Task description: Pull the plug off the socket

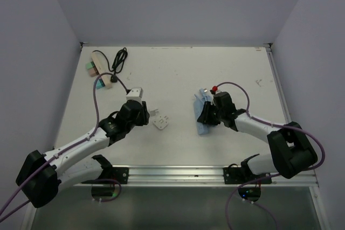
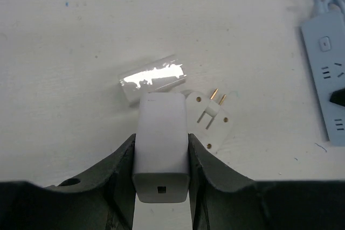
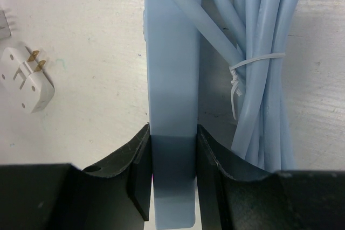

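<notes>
My left gripper (image 1: 138, 107) is shut on a white charger plug block (image 1: 135, 93), its jaws pressed on both sides of the block (image 2: 161, 133). The block is apart from the light-blue socket strip (image 1: 204, 116). My right gripper (image 1: 208, 112) is shut on that strip (image 3: 172, 68), clamping its broad faces on the table. A small white two-prong adapter (image 1: 160, 123) lies loose on the table between the grippers. It shows prongs up in the left wrist view (image 2: 211, 119) and in the right wrist view (image 3: 27, 79).
The strip's blue cable bundle (image 3: 259, 52), held by a zip tie, lies beside it. A shiny white piece (image 2: 152, 79) lies just beyond the block. A beige power strip (image 1: 101, 69) with a black cable (image 1: 119, 59) sits at the back left. Walls enclose the table.
</notes>
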You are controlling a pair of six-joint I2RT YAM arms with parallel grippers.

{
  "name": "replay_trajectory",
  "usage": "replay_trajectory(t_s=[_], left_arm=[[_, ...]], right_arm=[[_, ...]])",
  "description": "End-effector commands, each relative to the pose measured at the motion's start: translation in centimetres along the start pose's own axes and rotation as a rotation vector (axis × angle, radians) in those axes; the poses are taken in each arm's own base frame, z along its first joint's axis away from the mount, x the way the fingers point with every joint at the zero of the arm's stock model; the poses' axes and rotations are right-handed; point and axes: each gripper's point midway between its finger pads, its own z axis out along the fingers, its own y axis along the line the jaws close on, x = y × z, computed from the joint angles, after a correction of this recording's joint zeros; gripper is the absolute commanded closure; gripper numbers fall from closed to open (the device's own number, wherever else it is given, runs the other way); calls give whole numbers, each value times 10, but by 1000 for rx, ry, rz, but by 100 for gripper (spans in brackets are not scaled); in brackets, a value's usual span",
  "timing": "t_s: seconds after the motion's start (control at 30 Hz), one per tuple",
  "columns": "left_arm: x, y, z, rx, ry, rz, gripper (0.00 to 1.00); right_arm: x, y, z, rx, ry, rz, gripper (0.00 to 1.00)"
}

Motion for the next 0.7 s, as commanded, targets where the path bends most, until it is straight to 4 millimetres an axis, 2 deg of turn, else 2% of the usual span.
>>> replay_trajectory(t_s=[0.0,0.13,0.27,0.3,0.43,0.47,0.6,0.67], left_arm=[[-4,23,-1,-84,-63,-119,98],[15,27,4,-73,-32,-149,89],[29,30,12,-70,-14,-158,86],[26,23,14,-37,-23,-169,86],[34,18,24,-13,15,-191,85],[29,12,26,12,0,-197,85],[31,-4,30,100,18,-243,83],[34,-4,32,108,22,-259,81]], right_arm=[[42,-54,-3,215,122,2,100],[42,-54,-4,213,123,1,100],[42,-53,-4,209,122,1,100],[42,-53,-4,210,123,0,100],[42,-53,-4,207,119,-1,100],[42,-53,-5,208,117,-1,100],[42,-53,-5,205,119,-1,100],[43,-53,-5,205,121,-2,100]])
